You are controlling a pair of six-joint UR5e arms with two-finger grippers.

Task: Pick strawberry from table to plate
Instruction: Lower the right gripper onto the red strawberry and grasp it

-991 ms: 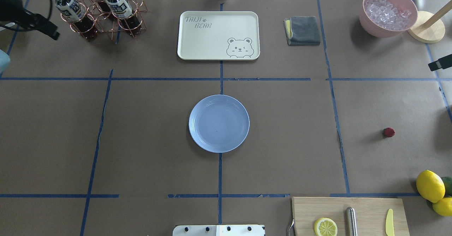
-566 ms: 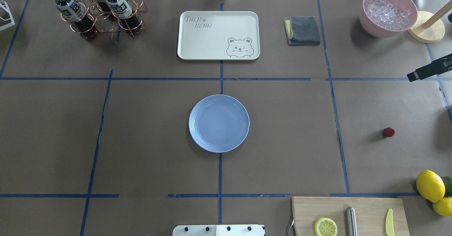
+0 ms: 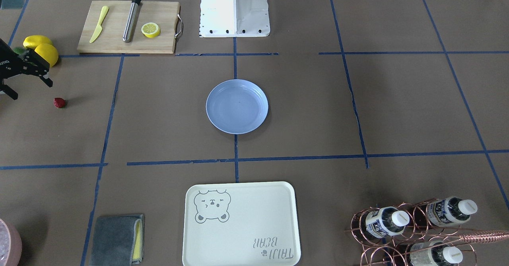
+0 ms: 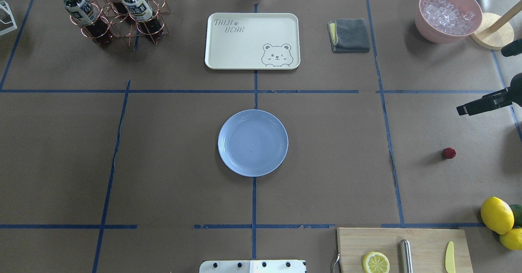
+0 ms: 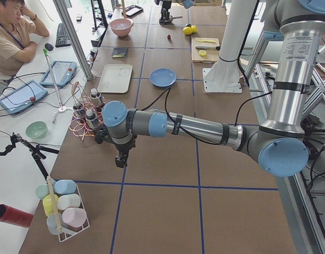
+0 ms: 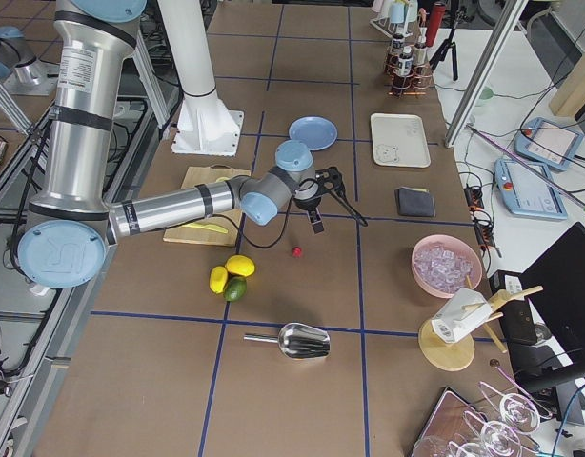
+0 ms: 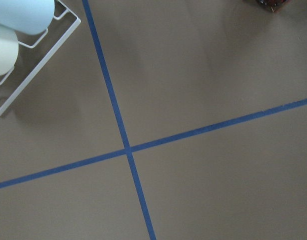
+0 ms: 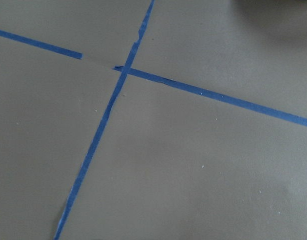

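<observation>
- Brown paper table, front-facing view: the right gripper hangs at the edge, fingers spread wide and holding nothing. The strawberry lies on the paper near it, untouched and well apart from the blue plate.
- Overhead: one black finger reaches in from the right edge; the berry lies apart from it, on the robot's side.
- Left side view: the left gripper points down beside the bottle rack; I cannot tell whether it is spread or pressed together.

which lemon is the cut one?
The lemon half on the cutting board, cut face up, left of the metal rod in the overhead view. The two whole lemons lie off the board, on the table.
</observation>
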